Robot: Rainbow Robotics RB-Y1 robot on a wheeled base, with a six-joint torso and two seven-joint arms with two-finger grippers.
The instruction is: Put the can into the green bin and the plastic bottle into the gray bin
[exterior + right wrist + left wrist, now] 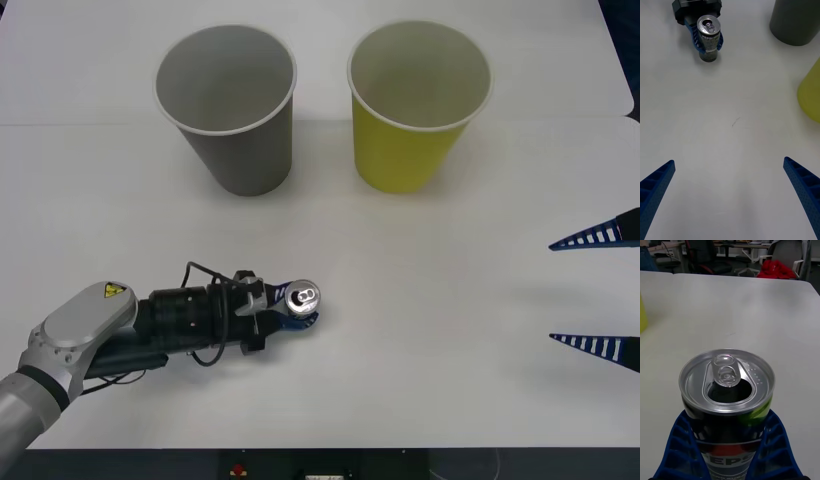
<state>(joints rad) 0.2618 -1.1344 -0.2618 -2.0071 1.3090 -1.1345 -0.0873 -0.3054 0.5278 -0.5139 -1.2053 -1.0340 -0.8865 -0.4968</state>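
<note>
Can (301, 297) stood upright, clamped between the left gripper's (292, 308) fingers for lifting; right gripper (594, 291) waited, spread wide and empty.

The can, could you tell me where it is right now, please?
In the front view the can stands upright on the table's near left part, between the left gripper's blue fingers, in front of the gray bin.
</note>
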